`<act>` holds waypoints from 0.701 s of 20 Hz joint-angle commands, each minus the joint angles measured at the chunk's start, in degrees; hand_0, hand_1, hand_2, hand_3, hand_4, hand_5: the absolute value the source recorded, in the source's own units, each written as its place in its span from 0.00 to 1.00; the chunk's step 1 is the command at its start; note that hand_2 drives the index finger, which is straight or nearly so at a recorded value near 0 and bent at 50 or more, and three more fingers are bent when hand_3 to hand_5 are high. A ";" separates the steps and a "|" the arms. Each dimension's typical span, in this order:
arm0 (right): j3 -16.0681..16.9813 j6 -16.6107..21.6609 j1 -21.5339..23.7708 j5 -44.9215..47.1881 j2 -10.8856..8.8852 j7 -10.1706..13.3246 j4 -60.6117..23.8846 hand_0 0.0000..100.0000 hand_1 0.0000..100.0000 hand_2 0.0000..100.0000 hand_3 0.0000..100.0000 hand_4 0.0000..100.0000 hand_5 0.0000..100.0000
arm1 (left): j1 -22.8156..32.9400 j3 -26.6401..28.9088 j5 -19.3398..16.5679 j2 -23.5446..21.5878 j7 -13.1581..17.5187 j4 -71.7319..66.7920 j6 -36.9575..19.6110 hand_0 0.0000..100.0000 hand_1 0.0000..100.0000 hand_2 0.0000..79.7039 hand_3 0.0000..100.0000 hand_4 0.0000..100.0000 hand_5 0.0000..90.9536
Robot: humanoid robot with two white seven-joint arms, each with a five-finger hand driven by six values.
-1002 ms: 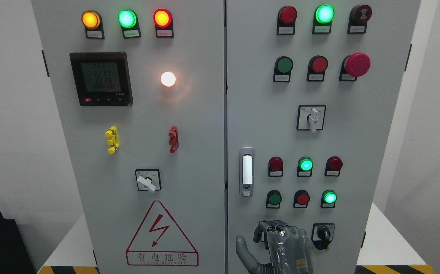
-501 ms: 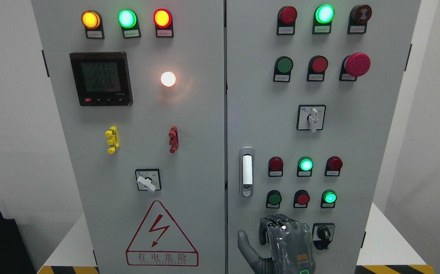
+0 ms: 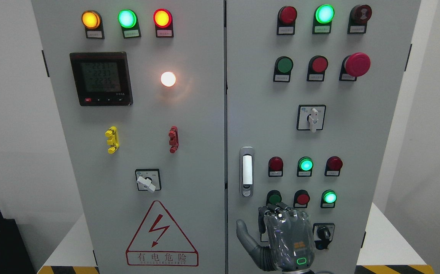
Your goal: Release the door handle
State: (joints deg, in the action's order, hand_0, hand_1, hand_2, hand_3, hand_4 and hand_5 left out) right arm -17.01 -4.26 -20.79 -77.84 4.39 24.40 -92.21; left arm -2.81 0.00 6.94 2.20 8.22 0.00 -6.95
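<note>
The right hand (image 3: 285,238) comes up from the bottom edge in front of the cabinet's right door (image 3: 372,152), below and a little right of the door handle (image 3: 247,171), well clear of it. Its fingers (image 3: 277,209) are curled over at the knuckles, thumb out to the side, holding nothing. The door handle sits upright in its silver housing near the right door's left edge, flush and untouched. Just right of the handle, a green lamp (image 3: 305,164) glows between two red ones.

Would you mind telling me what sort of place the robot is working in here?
Probably an electrical or plant room: a grey control cabinet with lit indicator lamps, a digital meter and a high-voltage warning triangle.
</note>
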 commanded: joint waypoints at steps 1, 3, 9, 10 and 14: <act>-0.13 -0.58 -1.97 -1.08 0.27 -0.58 -0.78 0.36 0.19 0.90 1.00 0.94 0.99 | 0.00 0.62 0.00 0.00 -0.05 -0.97 0.01 0.12 0.39 0.00 0.00 0.00 0.00; -0.13 -0.67 -1.98 -1.08 0.27 -2.16 -1.39 0.36 0.19 0.90 1.00 0.94 0.99 | 0.00 0.62 0.00 0.00 -0.05 -0.97 0.01 0.12 0.39 0.00 0.00 0.00 0.00; -0.04 -1.81 -4.00 -1.35 0.44 -4.89 -2.80 0.36 0.19 0.90 1.00 0.94 0.99 | 0.00 0.62 0.00 0.00 -0.05 -0.97 0.01 0.12 0.39 0.00 0.00 0.00 0.00; 0.13 -1.81 -4.00 -1.35 0.44 -4.98 -2.89 0.36 0.19 0.90 1.00 0.94 0.99 | 0.00 0.62 0.00 0.00 -0.05 -0.97 0.01 0.12 0.39 0.00 0.00 0.00 0.00; 0.22 -1.81 -4.96 -1.35 0.71 -5.33 -2.89 0.35 0.19 0.91 1.00 0.94 0.99 | 0.00 0.62 0.00 0.00 -0.05 -0.97 0.01 0.12 0.39 0.00 0.00 0.00 0.00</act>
State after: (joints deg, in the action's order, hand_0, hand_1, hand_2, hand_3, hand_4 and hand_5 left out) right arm -16.97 -6.02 -24.34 -79.04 4.68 19.43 -93.91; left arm -2.81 0.00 6.94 2.20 8.22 0.00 -6.95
